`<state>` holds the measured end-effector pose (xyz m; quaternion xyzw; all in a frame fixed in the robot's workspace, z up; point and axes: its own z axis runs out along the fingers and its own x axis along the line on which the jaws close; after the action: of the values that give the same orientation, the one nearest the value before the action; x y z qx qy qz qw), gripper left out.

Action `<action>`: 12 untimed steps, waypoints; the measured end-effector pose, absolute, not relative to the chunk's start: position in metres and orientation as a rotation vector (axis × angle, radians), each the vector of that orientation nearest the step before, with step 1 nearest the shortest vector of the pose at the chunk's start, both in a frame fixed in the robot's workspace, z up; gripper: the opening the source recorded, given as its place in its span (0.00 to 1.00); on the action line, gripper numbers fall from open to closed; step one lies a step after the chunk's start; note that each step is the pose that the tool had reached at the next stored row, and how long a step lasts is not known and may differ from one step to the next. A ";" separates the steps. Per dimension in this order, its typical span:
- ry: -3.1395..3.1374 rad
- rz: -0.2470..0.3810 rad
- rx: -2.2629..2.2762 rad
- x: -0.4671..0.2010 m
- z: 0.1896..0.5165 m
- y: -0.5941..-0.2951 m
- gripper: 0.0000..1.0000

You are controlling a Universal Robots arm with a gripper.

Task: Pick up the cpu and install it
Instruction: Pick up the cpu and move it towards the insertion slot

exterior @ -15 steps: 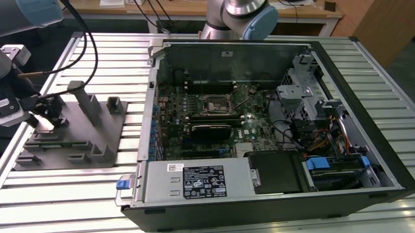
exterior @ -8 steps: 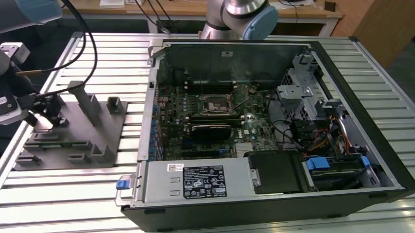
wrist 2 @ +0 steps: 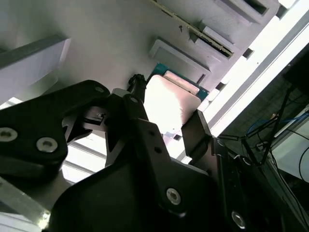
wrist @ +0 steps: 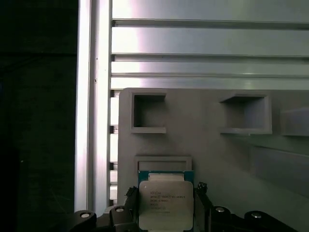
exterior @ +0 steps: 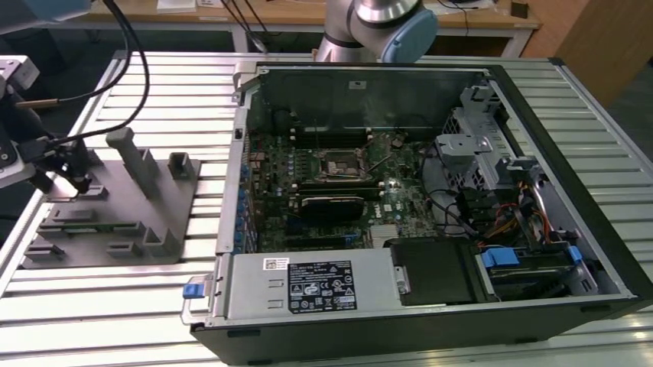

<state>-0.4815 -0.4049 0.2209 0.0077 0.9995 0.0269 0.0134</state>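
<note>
The tool [exterior: 61, 186] points down, fingers [wrist 2: 195, 130] pinching the cpu [wrist: 166, 205].

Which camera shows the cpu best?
The first wrist view: the cpu faces it squarely. The second wrist view shows the cpu washed out; in the exterior view it is too small to tell.

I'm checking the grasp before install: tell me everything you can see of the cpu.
The cpu is a small flat square chip: a pale silver metal lid with faint print on a green board rim. It faces the first wrist camera lid-up, level, over the grey fixture beside a framed recess. The claw brackets it, black fingers tight against two opposite edges, apparently gripping; whether it rests on the fixture is unclear.
</note>
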 end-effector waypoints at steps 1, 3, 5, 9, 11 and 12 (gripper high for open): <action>3.114 0.084 0.024 -0.482 0.223 -0.405 0.55; 3.114 0.084 0.024 -0.482 0.228 -0.405 0.55; 3.114 0.084 0.024 -0.482 0.233 -0.405 0.55; 3.114 0.084 0.024 -0.482 0.243 -0.405 0.55; 3.114 0.084 0.024 -0.482 0.247 -0.405 0.55; 3.114 0.084 0.024 -0.482 0.250 -0.405 0.55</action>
<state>-0.4815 -0.4050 0.2496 0.0077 0.9995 0.0269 0.0134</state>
